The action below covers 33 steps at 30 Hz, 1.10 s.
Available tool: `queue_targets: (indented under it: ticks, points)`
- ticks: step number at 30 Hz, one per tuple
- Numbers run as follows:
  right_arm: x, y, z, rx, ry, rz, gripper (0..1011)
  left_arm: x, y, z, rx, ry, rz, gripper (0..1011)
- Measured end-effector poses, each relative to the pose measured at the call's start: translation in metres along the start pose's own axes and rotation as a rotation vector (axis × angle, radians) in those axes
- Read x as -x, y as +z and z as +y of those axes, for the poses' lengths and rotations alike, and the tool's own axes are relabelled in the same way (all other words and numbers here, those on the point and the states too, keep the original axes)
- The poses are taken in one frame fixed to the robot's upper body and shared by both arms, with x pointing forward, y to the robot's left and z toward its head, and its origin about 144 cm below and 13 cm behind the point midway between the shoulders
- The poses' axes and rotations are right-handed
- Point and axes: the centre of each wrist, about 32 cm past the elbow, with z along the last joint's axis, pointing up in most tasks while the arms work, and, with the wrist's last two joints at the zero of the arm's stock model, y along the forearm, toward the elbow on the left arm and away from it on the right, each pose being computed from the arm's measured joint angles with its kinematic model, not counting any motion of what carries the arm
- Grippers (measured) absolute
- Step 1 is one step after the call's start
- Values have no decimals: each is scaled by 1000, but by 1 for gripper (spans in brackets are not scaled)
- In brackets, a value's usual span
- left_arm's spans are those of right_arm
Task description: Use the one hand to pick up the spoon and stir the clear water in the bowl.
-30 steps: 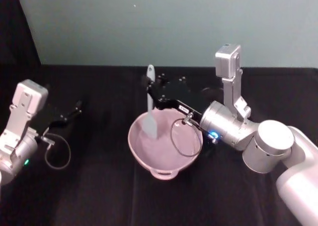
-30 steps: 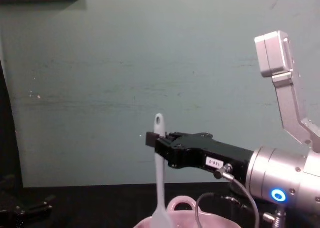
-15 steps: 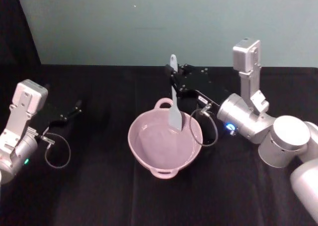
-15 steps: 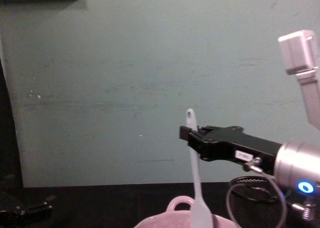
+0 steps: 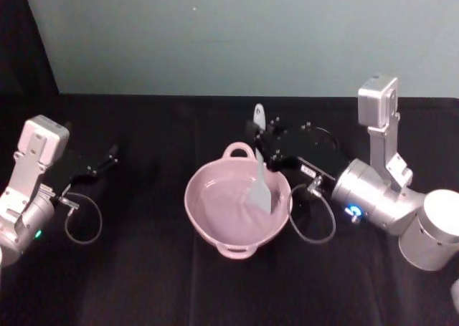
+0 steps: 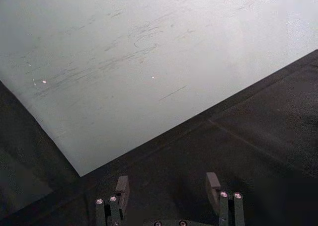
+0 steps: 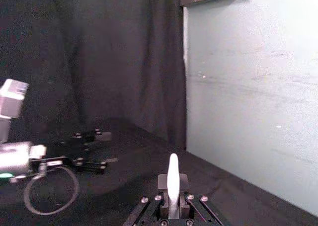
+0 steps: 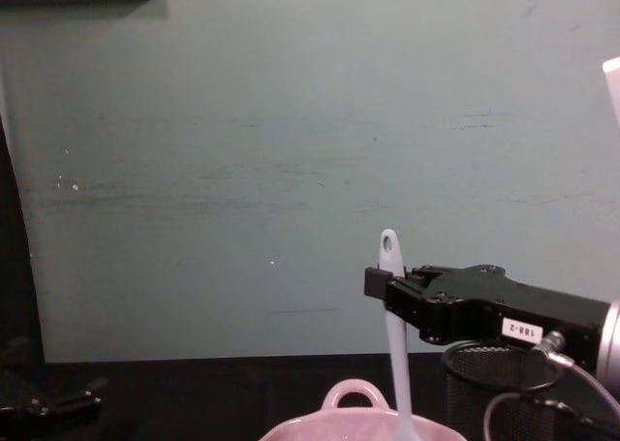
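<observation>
The right gripper (image 5: 259, 135) was pinched onto the white spoon (image 5: 259, 177) up near the holed end of the handle. It held the spoon close to upright, with the scoop down inside the pink bowl (image 5: 203, 215), toward its right side. The bowl sat mid-table on the black cloth (image 5: 143, 269). The left gripper (image 5: 107, 156) was parked off to the left, fingers spread and empty.

What I'd worry about: a grip that high on a long slim handle gives the scoop lots of leverage. If it dragged on the bowl wall, the spoon could twist in the pinch or slip out. With the scoop that near the right wall, a wide stir could shove the bowl or slosh water over the rim. The cable loop (image 5: 308, 241) under the wrist also hung just beside the rim, and the wire-mesh cup (image 8: 480, 393) stood near the arm, so a sweep could snag or knock either one.
</observation>
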Motion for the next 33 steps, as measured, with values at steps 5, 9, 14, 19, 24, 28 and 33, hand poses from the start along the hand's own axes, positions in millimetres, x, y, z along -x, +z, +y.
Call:
queue_targets:
  ticks: [5, 9, 14, 19, 24, 28, 33]
  points:
    - [10, 0, -2, -1, 42, 39, 117, 0, 0, 0, 0, 0, 0, 1011]
    - [18, -1, 2, 4, 80, 68, 117, 0, 0, 0, 0, 0, 0, 1011]
    - [22, -1, 12, 10, 105, 95, 117, 0, 0, 0, 0, 0, 0, 1011]
    - [24, -2, 23, 8, 117, 101, 116, 0, 0, 0, 0, 0, 0, 1011]
    - [25, -6, 37, -7, 118, 101, 117, 0, 0, 0, 0, 0, 0, 1011]
    - [24, -10, 45, -15, 104, 101, 116, 0, 0, 0, 0, 0, 0, 1011]
    - [20, -16, 56, -34, 56, 87, 116, 0, 0, 0, 0, 0, 0, 1011]
